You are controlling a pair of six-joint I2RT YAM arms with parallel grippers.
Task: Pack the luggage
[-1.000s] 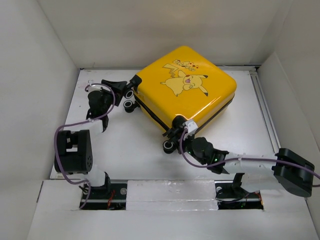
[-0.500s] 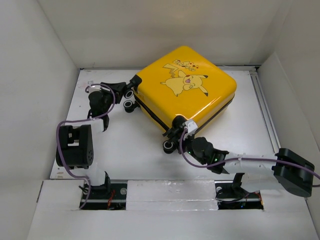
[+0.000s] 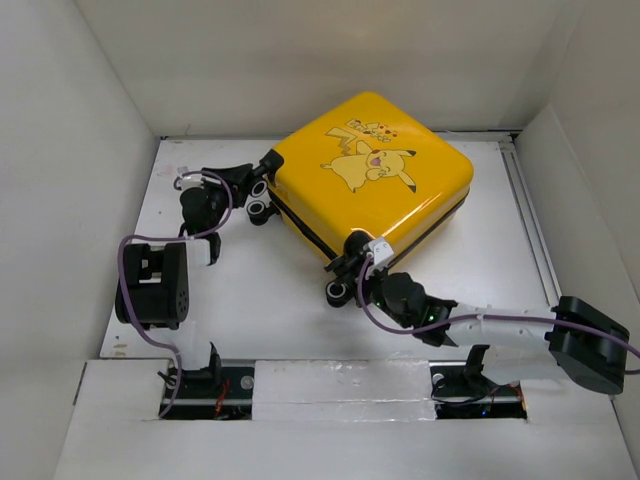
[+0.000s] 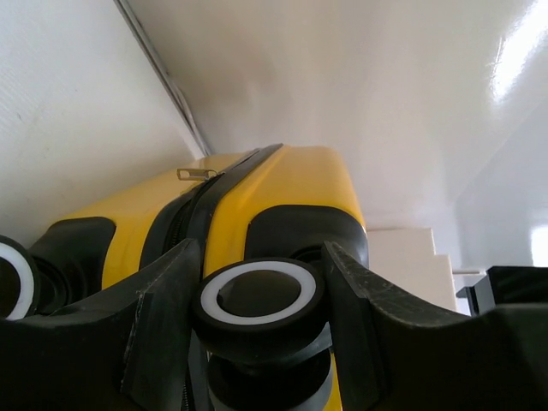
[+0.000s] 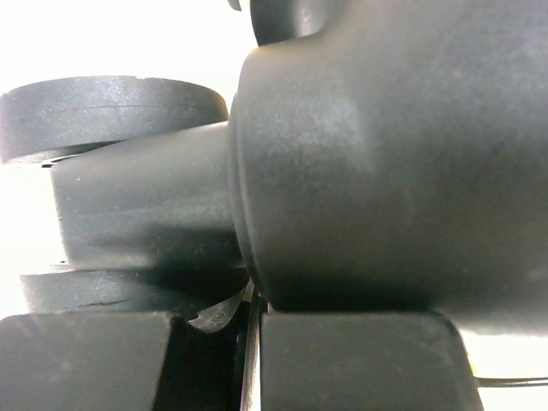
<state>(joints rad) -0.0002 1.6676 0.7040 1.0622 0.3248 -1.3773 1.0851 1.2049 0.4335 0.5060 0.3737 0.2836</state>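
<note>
The luggage (image 3: 375,170) is a yellow hard-shell suitcase with a Pikachu print. It lies flat and closed at the back middle of the table. My left gripper (image 3: 262,180) is at its left corner. In the left wrist view (image 4: 261,257) its fingers (image 4: 163,300) press both sides of a black wheel with a white ring (image 4: 257,295). My right gripper (image 3: 352,262) is pressed against the near corner by another wheel (image 3: 337,292). In the right wrist view (image 5: 248,338) its fingers (image 5: 360,360) are nearly together on a thin metal zipper tab (image 5: 249,342), under the black wheel housing (image 5: 385,171).
White walls enclose the table (image 3: 250,290) at the left, back and right. A rail (image 3: 530,220) runs along the right edge. A second left-corner wheel (image 3: 258,210) sits just in front of my left gripper.
My left arm's elbow has shifted slightly forward and up while its gripper stays on the wheel. The luggage and my right arm have hardly moved.
</note>
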